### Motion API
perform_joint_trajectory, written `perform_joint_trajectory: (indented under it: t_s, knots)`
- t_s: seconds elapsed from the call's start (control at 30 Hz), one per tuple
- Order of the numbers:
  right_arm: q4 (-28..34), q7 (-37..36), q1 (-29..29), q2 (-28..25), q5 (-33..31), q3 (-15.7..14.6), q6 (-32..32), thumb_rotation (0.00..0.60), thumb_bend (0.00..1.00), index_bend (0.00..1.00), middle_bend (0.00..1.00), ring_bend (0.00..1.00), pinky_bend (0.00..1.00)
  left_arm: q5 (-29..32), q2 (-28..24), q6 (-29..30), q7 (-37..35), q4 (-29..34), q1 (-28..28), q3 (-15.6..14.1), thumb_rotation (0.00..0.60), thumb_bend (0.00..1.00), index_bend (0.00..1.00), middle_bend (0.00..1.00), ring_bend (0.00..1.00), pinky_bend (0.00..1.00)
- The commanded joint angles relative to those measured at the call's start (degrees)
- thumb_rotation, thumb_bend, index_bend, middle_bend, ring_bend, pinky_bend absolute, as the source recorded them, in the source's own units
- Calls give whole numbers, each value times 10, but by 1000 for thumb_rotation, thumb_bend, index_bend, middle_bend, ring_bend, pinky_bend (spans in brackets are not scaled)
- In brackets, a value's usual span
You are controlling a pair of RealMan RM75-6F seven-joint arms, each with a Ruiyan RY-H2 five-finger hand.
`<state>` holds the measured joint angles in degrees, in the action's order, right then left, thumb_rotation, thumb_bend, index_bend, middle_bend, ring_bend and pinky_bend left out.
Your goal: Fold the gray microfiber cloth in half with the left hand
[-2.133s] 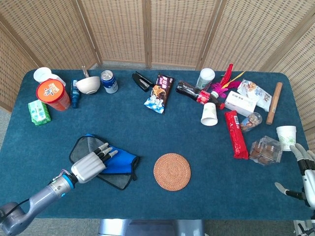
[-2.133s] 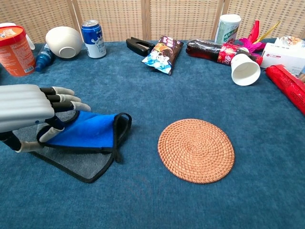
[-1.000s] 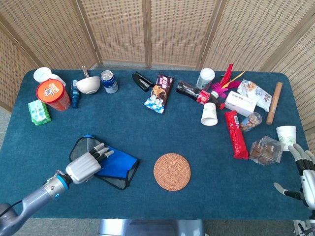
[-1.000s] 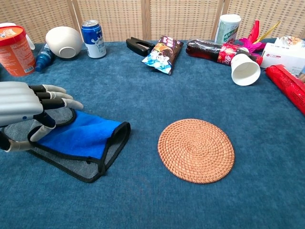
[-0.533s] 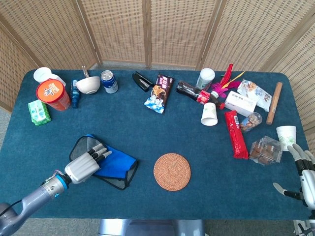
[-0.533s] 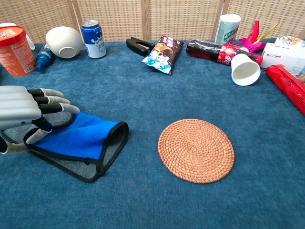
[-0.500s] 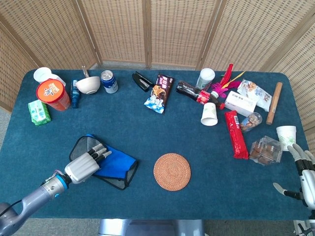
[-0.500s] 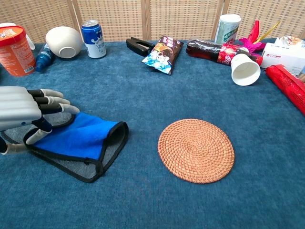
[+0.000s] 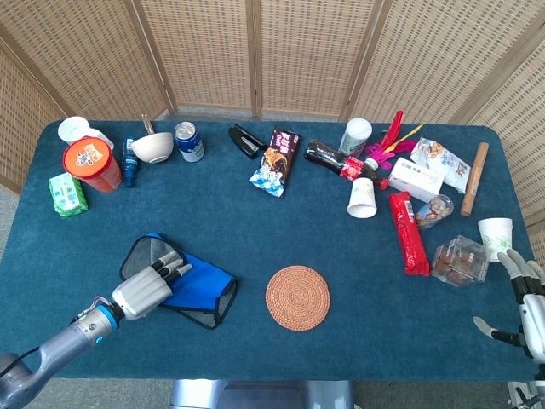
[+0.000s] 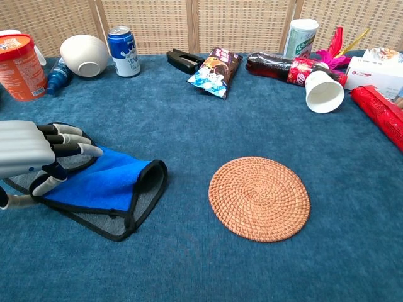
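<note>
Cloth: the cloth (image 9: 197,290) (image 10: 104,182) lies at the front left of the table (image 9: 255,221), partly doubled over, its blue face turned up over the gray face, a black hem around it; the right end humps up in a loose loop instead of lying flat
Left hand: the left hand (image 9: 143,290) (image 10: 28,151) sits on the cloth's left end, palm down, fingers close together and lightly bent; in the chest view the thumb is tucked under the blue flap with the fingers above it, so the flap looks pinched between them
Right hand: the right hand (image 9: 526,302) is at the table's front right edge, fingers spread, holding nothing, touching nothing
Mat: a round woven mat (image 9: 297,296) (image 10: 259,198) lies right of the cloth, apart from it
Back left: an orange tub (image 9: 91,164), a green pack (image 9: 67,194), a white bowl (image 9: 152,147), a can (image 9: 188,141) and a blue bottle (image 9: 129,162) stand or lie together
Back middle: a black stapler (image 9: 245,140) and a snack bag (image 9: 276,160) lie near each other
Right side: a dark bottle (image 9: 334,158) lies on its side; a paper cup (image 9: 362,198) lies tipped over beside a long red pack (image 9: 409,232); a white box (image 9: 414,178), a wooden stick (image 9: 474,177), a clear box (image 9: 461,260) and an upright cup (image 9: 495,237) lie further right
</note>
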<state>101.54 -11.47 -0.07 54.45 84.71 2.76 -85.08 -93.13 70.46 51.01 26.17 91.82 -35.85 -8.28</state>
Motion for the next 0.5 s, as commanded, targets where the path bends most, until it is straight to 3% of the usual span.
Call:
perform_joint_trajectory:
  t_s: [0.03,0.2,0.5]
  knots:
    - [0,0,0,0,0,0,0,600,0,0,0,0,0,2,0,-2,2,2,1,1,600,429,609,0,0,0]
    - [0,-1,0,0,0,0,-1,600,0,0,0,0,0,2,-6,-5,-7,8,-1,0,600,434,462,0,0,0]
    - [0,1,0,0,1,-1,0,600,0,0,0,0,0,-6,-20,-3,-23,17,-1,-3,600,434,365,0,0,0]
